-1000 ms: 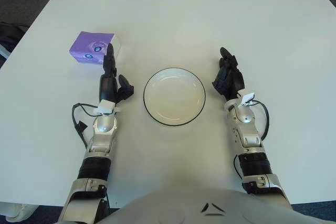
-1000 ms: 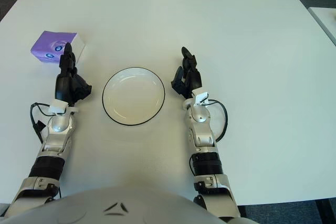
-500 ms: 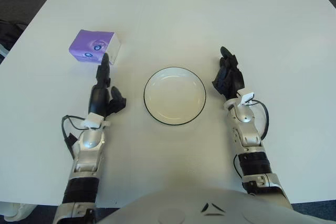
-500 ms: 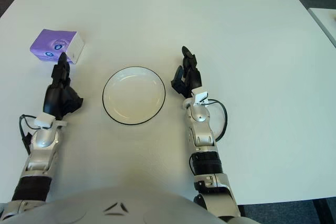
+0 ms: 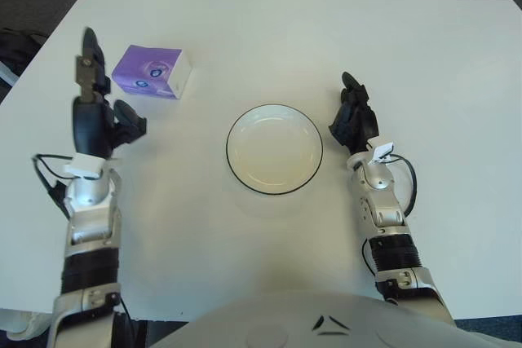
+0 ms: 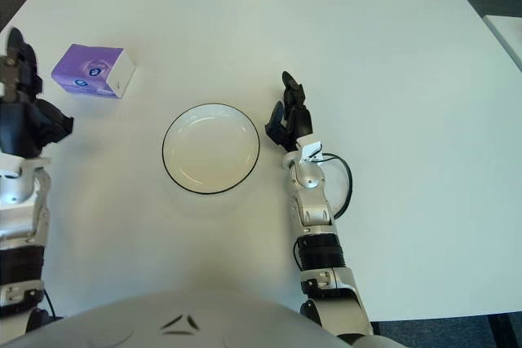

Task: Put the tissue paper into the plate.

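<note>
You're looking at a purple tissue paper (image 5: 150,71) pack with a white side face and small dark-and-white markings printed on top. The plate (image 5: 274,149) is creamy white, ringed by a thin black rim. The table (image 5: 326,38) is plain white. Your left hand (image 5: 96,112) and right hand (image 5: 353,120) both show black fingers, running back into silver-grey forearms with black cables.
</note>
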Motion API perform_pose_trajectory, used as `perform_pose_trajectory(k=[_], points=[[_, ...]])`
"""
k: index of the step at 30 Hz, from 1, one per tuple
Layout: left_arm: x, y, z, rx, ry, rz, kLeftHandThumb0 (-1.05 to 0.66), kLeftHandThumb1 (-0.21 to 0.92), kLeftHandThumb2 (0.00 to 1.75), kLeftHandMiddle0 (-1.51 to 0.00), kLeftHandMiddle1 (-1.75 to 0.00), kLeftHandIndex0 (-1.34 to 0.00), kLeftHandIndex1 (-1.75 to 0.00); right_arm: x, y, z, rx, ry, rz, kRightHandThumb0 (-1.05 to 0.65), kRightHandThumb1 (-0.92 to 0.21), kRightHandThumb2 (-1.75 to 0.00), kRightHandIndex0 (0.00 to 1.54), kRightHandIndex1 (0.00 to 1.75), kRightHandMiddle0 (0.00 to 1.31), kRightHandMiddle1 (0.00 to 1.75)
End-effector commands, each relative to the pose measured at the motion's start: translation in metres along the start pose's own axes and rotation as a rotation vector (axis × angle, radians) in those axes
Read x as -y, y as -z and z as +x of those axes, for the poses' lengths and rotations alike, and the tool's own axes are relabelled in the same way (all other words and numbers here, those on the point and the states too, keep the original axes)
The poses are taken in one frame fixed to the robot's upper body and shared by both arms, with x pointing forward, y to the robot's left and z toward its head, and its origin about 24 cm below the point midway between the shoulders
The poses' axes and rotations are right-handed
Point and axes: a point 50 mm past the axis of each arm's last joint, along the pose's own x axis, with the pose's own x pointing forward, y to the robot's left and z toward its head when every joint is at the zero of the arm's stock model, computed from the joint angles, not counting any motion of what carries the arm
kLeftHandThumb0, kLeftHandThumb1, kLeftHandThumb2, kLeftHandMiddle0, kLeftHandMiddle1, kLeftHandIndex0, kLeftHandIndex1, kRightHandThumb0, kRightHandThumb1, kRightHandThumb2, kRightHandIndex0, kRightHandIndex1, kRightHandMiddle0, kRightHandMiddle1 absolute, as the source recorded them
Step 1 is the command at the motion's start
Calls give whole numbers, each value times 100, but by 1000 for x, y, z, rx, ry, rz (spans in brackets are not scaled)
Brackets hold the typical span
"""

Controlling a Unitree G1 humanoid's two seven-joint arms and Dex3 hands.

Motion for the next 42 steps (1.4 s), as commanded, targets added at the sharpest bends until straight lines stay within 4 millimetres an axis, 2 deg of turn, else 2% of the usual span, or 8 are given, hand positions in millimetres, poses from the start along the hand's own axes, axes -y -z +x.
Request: perform_pose_trajectory(k=[1, 4, 6, 8, 16, 20, 32, 42], points=[[-16, 0, -2, 57, -45, 128, -105, 92, 93, 0, 0, 0, 0, 4, 46, -23, -238, 15, -7, -75, -92, -101, 15, 0, 0, 32], [-29, -2, -23, 72, -45, 161, -105, 92, 90, 0, 0, 0, 0, 4, 46, -23, -238, 15, -6, -75, -92, -101, 15, 0, 0, 31], [-55, -6, -39, 53, 15, 222, -105, 92, 91, 0, 0, 0, 0, 4, 47, -22, -239, 14, -5, -75, -92, -101, 15, 0, 0, 31], [-71, -11, -39, 29, 93, 298, -105, 92, 93, 0, 0, 0, 0, 3, 48, -22, -241, 14, -4, -75, -92, -101, 15, 0, 0, 32], [-87, -23, 22, -16, 285, 604, -104, 92, 88, 0, 0, 0, 0, 1, 52, -21, -255, 14, -3, -76, -92, -100, 14, 0, 0, 33], [-80, -32, 50, -2, 286, 707, -104, 92, 87, 0, 0, 0, 0, 1, 53, -20, -255, 13, -3, -76, -92, -100, 13, 0, 0, 33], [-65, -37, 87, 20, 338, 1197, -105, 92, 91, 0, 0, 0, 0, -1, 56, -16, -268, 13, -6, -78, -92, -98, 12, 0, 0, 32], [-54, -42, 112, 85, 441, 1283, -105, 92, 98, 0, 0, 0, 0, -2, 57, -14, -273, 5, -6, -80, -92, -96, 12, 0, 0, 32]])
